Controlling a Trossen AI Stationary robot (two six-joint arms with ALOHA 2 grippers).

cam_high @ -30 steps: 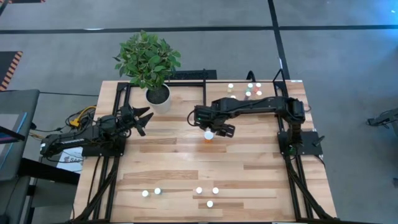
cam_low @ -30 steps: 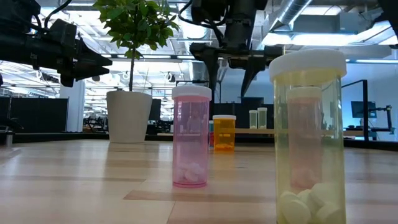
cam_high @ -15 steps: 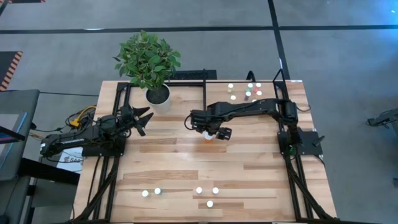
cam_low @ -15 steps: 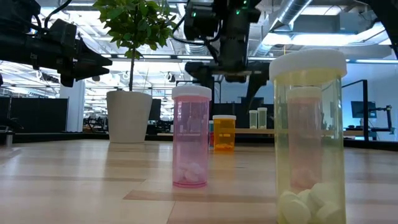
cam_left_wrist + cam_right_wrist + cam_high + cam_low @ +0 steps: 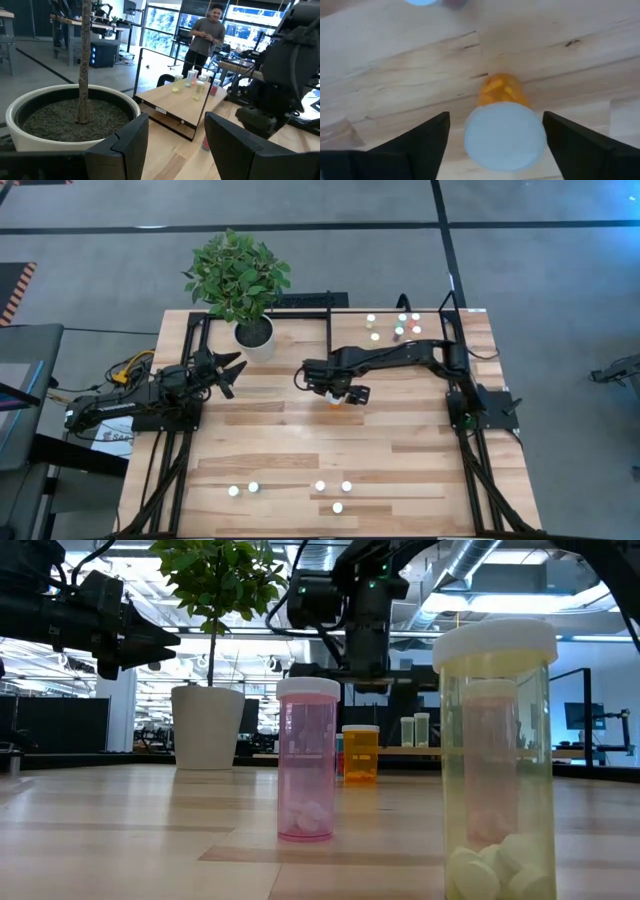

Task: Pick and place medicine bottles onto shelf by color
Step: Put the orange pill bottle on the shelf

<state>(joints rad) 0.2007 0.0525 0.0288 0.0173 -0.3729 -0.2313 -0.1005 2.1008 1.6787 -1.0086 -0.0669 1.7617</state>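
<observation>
While the left gripper [image 5: 232,370] waits near the plant pot [image 5: 254,332] with fingers partly apart and nothing between them, well away from every bottle, the job at hand belongs to the right gripper [image 5: 337,387], which hangs over the orange bottle [image 5: 336,400] at mid table, fingers spread wide and not touching it. In the right wrist view the bottle's white cap [image 5: 504,135] sits centred between the two dark fingers [image 5: 425,137], orange body showing just past the cap, so the bottle is directly below the pincer and a bit forward of the palm, gap on both sides. In the low view the same bottle [image 5: 360,753] stands upright on the table straight under the gripper, apart from it. Judged: small rigid plastic vial, light, a few pills inside so hardly any heft; smooth round wall likely slippery and easy to tip if one finger lands first. Best hold looks like the body just below the cap, or across the cap itself, fingers closing evenly from both sides. To the right of the pincer, the shelf [image 5: 437,328] at the far corner already carries several bottles [image 5: 402,326]; more bottles [image 5: 320,486] stand well in front of the pincer near the table's front edge.
</observation>
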